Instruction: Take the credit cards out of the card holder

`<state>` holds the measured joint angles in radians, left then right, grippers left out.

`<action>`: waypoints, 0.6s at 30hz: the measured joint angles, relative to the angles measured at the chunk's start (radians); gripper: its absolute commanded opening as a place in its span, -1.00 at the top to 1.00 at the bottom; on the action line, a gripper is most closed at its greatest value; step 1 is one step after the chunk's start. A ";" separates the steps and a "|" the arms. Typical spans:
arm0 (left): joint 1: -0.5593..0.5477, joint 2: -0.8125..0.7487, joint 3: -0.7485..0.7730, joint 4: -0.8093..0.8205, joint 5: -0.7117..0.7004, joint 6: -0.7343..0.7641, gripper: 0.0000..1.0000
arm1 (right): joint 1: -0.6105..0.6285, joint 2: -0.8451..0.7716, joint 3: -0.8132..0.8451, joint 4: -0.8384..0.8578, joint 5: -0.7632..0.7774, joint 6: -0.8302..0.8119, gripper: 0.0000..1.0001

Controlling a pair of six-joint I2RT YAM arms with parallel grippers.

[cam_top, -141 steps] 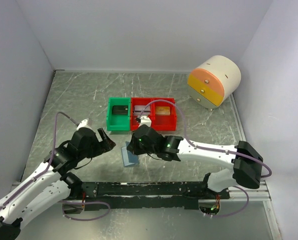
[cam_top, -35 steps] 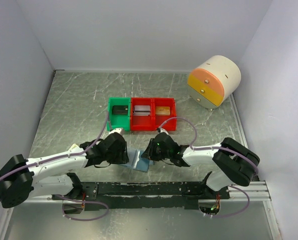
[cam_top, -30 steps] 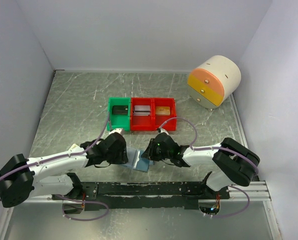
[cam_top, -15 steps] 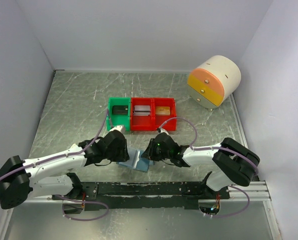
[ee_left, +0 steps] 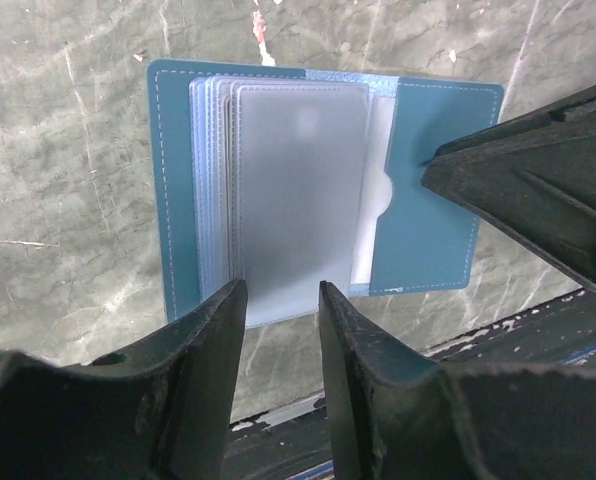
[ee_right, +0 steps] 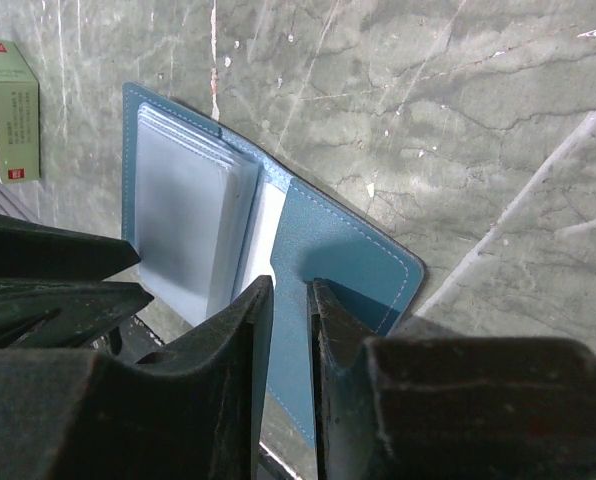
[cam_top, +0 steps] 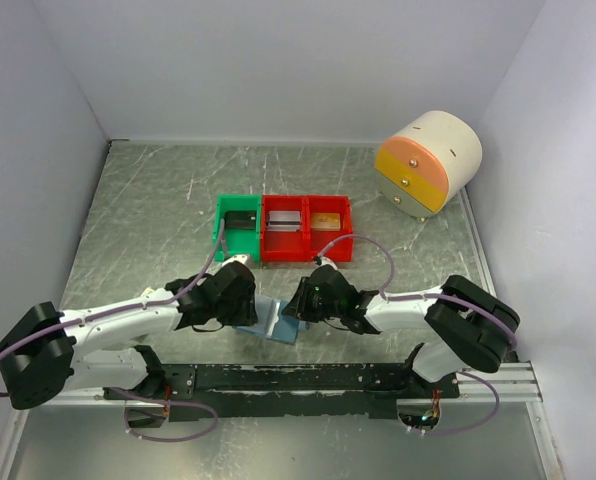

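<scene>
Bright, even overhead light; soft shadows

Green bin (cam_top: 238, 253), red bins (cam_top: 286, 251), drawer box (cam_top: 428, 160)

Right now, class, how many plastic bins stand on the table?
3, in one row: green bin on the left, red bin in the middle, second red bin on the right. None seems hidden.
</scene>
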<state>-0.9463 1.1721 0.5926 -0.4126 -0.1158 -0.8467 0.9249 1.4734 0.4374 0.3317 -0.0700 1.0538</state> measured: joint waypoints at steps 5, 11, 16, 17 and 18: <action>0.000 0.018 0.000 0.004 0.013 0.001 0.22 | 0.000 0.000 0.000 0.000 0.000 0.000 0.56; 0.000 -0.006 0.000 0.031 0.043 0.005 0.21 | 0.000 0.001 0.000 0.001 -0.001 0.000 0.56; 0.000 -0.010 0.000 0.052 0.060 0.004 0.09 | 0.000 0.002 0.000 0.002 -0.002 0.000 0.56; 0.000 -0.010 0.000 0.051 0.059 0.003 0.06 | 0.000 0.002 0.000 0.002 -0.002 0.000 0.56; 0.000 -0.010 0.000 0.048 0.054 0.002 0.03 | 0.000 0.002 0.000 0.002 -0.002 0.000 0.56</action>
<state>-0.9466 1.1625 0.5926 -0.3649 -0.0616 -0.8452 0.9249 1.4754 0.4377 0.3336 -0.0715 1.0542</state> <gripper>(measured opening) 0.444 0.215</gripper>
